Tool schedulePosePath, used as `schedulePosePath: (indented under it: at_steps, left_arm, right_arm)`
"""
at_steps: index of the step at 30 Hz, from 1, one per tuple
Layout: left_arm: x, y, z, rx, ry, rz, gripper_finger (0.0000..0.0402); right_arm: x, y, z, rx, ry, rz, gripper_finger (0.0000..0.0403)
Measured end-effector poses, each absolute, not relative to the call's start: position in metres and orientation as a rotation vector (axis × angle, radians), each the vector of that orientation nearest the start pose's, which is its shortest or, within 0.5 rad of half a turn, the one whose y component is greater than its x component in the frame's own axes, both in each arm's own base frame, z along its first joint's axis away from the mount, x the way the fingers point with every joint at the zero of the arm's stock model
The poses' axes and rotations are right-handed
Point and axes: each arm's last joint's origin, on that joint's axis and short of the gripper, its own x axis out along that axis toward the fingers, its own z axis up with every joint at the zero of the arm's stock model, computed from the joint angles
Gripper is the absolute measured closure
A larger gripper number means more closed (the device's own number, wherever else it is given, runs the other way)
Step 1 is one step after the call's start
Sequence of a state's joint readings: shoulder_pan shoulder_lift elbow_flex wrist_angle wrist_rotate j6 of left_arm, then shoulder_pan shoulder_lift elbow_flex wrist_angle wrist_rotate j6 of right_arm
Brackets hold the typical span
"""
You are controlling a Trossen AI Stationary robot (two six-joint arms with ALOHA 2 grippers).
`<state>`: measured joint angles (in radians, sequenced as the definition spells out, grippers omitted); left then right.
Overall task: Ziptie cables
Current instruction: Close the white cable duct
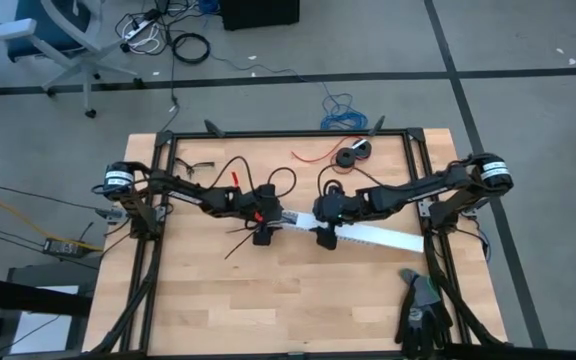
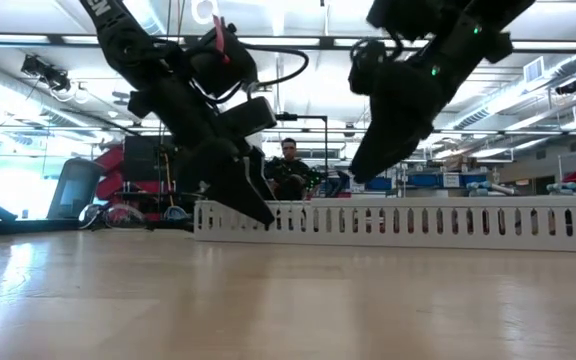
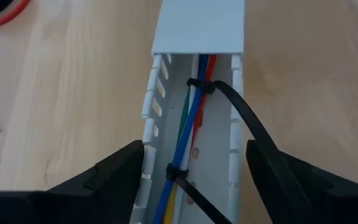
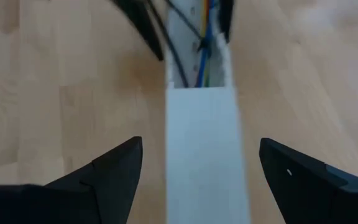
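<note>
Left fingers (image 3: 194, 180) apart, straddling the open end of the white slotted channel (image 3: 197, 31) on the counter (image 3: 67, 93). Cables (image 3: 188, 124) inside the channel between those fingers, bound by two black zip ties (image 3: 197, 85); lower run cut off. Right fingers (image 4: 197, 168) apart, either side of the covered part, contact not discernible. Cable ends beyond blurred.

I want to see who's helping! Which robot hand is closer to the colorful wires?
Left. The left gripper straddles the open slotted duct right where the cables lie tied. The right gripper sits farther along, over the duct's covered part.
</note>
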<state>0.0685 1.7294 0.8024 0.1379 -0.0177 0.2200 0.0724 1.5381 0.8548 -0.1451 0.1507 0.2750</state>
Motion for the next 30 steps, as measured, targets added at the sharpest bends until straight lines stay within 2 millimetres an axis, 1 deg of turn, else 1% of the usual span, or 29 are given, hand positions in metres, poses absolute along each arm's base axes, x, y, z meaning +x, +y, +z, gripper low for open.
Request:
schedulePosePath:
  at_steps: [4,7,11,14,17,19,22,27,30]
  left_arm:
    - [0.324,0.018,0.136,0.202,0.798,0.002,0.0110]
    - [0.324,0.017,0.136,0.208,0.800,0.011,0.0110]
    - [0.324,0.018,0.136,0.204,0.799,0.025,0.0110]
    - [0.324,0.018,0.136,0.206,0.802,0.032,0.0110]
    - [0.324,0.018,0.136,0.207,0.801,0.033,0.0110]
    - [0.324,0.018,0.136,0.207,0.801,0.034,0.0110]
    - [0.324,0.018,0.136,0.207,0.799,0.036,0.0110]
    - [0.326,0.018,0.137,0.225,0.763,0.026,0.0110]
    - [0.328,0.018,0.139,0.223,0.739,0.024,0.0110]
  right_arm:
    - [0.297,0.020,0.199,0.183,0.786,-0.219,0.0094]
    - [0.294,0.025,0.203,0.170,0.775,-0.238,0.0095]
    - [0.292,0.028,0.194,0.178,0.799,-0.252,0.0095]
    - [0.287,0.027,0.186,0.231,0.822,-0.267,0.0095]
    - [0.287,0.028,0.185,0.287,0.831,-0.249,0.0096]
    - [0.287,0.030,0.185,0.294,0.833,-0.236,0.0099]
    - [0.287,0.031,0.186,0.299,0.821,-0.230,0.0118]
    - [0.291,0.032,0.189,0.302,0.768,-0.214,0.0174]
    - [0.293,0.032,0.191,0.290,0.747,-0.201,0.0199]
